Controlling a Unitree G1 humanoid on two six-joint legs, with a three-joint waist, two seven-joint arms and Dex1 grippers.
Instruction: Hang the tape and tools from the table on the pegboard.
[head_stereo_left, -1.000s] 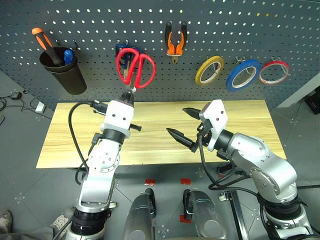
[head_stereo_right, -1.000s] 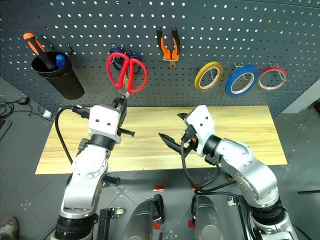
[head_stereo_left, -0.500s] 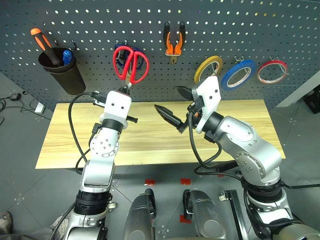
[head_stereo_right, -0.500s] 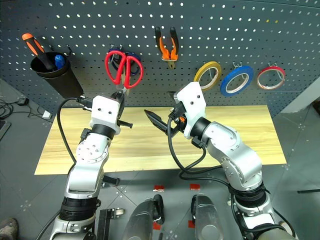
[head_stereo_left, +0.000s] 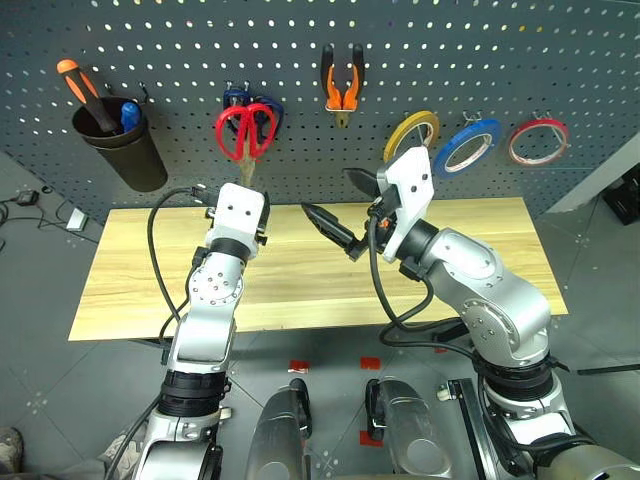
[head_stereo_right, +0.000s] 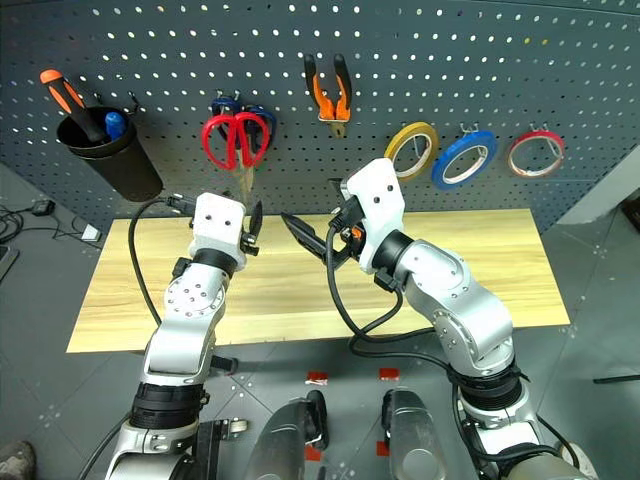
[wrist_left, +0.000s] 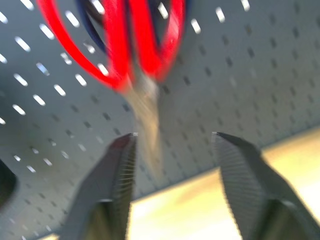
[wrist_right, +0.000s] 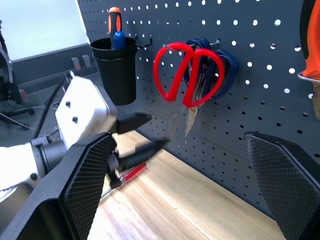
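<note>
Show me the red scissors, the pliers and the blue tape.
red scissors (head_stereo_left: 247, 131), left eye view, red handle loops.
pliers (head_stereo_left: 341, 88), left eye view, orange handles.
blue tape (head_stereo_left: 466, 146), left eye view, lower band.

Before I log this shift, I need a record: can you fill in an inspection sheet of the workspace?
Surface: light wood-grain table, red-handled screwdriver lying on it.
Job's things: red-handled scissors, orange-and-black pliers, blue tape roll hang on dark grey pegboard.
Clutter: black cup, yellow tape roll, red-rimmed roll.
Grippers: left claw open below scissors; right claw open, empty.
Cables: black arm cable.
Surroundings: grey floor.
</note>
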